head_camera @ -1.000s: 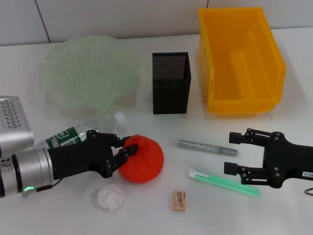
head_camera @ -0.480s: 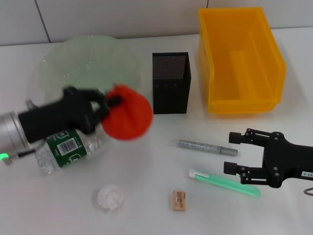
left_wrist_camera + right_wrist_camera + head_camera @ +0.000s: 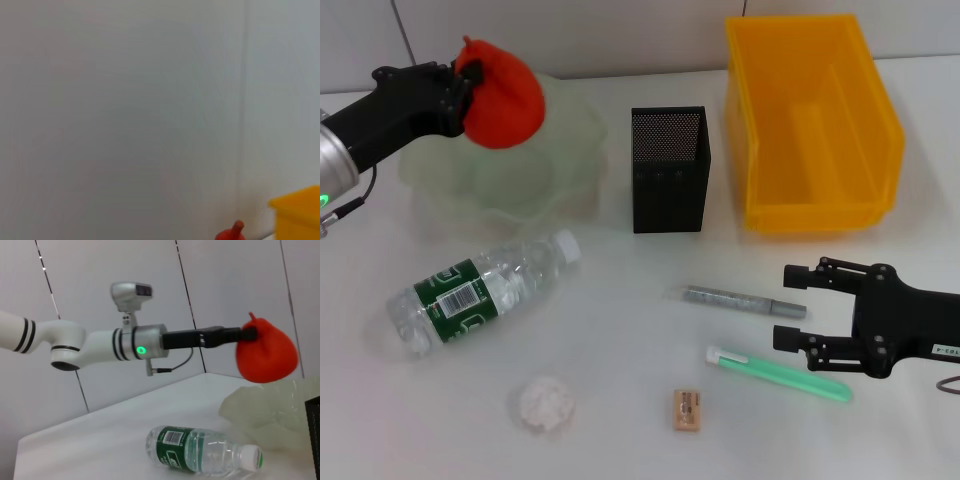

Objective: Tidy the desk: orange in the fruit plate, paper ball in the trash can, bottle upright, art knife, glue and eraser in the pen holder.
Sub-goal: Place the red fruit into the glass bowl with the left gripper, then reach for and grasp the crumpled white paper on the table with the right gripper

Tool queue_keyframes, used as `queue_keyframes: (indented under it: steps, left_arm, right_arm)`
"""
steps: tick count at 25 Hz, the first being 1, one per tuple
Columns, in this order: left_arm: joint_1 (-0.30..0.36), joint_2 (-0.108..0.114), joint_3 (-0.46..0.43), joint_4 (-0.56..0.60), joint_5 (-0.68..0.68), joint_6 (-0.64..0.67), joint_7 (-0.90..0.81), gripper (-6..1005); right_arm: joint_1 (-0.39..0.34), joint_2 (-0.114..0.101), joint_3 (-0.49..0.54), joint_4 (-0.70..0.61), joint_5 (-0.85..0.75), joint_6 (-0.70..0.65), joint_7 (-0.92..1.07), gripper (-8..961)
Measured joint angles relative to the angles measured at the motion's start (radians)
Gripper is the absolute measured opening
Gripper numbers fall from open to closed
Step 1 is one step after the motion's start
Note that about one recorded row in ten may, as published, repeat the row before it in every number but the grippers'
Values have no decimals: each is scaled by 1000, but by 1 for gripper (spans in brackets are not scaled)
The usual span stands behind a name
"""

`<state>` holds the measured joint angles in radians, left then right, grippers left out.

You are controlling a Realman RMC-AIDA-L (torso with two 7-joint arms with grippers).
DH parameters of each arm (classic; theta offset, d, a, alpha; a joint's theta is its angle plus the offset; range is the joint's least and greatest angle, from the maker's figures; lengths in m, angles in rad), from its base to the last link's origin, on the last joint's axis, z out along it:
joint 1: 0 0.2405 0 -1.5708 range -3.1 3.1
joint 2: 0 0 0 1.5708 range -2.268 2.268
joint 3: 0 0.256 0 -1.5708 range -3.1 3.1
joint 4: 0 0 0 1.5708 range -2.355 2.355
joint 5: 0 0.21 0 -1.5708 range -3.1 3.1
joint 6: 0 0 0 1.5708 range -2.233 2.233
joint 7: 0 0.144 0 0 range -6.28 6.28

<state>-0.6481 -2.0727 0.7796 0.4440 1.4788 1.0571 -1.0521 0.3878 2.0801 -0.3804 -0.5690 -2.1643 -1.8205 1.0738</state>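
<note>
My left gripper [image 3: 460, 85] is shut on the red-orange orange [image 3: 505, 98] and holds it in the air above the far left rim of the green translucent fruit plate [image 3: 555, 165]. The right wrist view shows the same orange [image 3: 266, 354] hanging over the plate [image 3: 270, 407]. The bottle [image 3: 480, 290] lies on its side at front left. The paper ball [image 3: 545, 405] and eraser [image 3: 686, 410] rest near the front edge. The grey art knife [image 3: 740, 299] and green glue [image 3: 778, 372] lie beside my open right gripper [image 3: 786, 310]. The black pen holder [image 3: 668, 170] stands mid-table.
The yellow bin that serves as trash can [image 3: 810, 120] stands at the back right, beside the pen holder. A grey panelled wall runs behind the table. The left wrist view shows mostly wall, with the orange's tip [image 3: 232, 232] and a bin corner [image 3: 297, 210].
The left arm has lifted the orange from the table's front left and carried it back over the fruit plate, uncovering the bottle. The right gripper has barely shifted.
</note>
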Motion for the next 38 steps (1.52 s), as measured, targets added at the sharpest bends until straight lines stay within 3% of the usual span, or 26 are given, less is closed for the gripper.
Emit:
queue_keyframes:
  steps: [5,14,26,29,30,33,35,36,38]
  left_arm:
    - [-53,-3,1,-56,3,-165,41,59]
    - [-49,-6,4,-76,-24,-193,65,60]
    - [15,5,28,-68,-24,13,66,442]
    - [57,9,29,-50,-18,77,66,550]
    - [80,9,29,-39,-17,97,66,590]
    - [100,9,29,-33,-17,109,66,709]
    - [111,9,38,-33,-16,117,66,765]
    - [111,9,38,-33,-16,117,66,792]
    - [113,8,63,-33,-15,118,66,848]
  right_arm:
    - [3,0,0,0,0,0,0,792]
    - [6,0,0,15,1,12,0,792]
    - [12,-1,0,-10,3,-14,40,791]
    - [29,-2,-3,-114,1,-115,142,791]
    - [48,-2,-21,-222,2,-183,257,791]
    - [72,-2,-55,-314,4,-216,358,791]
    - [121,0,-159,-423,5,-215,532,791]
    - [121,0,-159,-423,5,-215,532,791]
    - [165,0,-254,-457,6,-188,620,791]
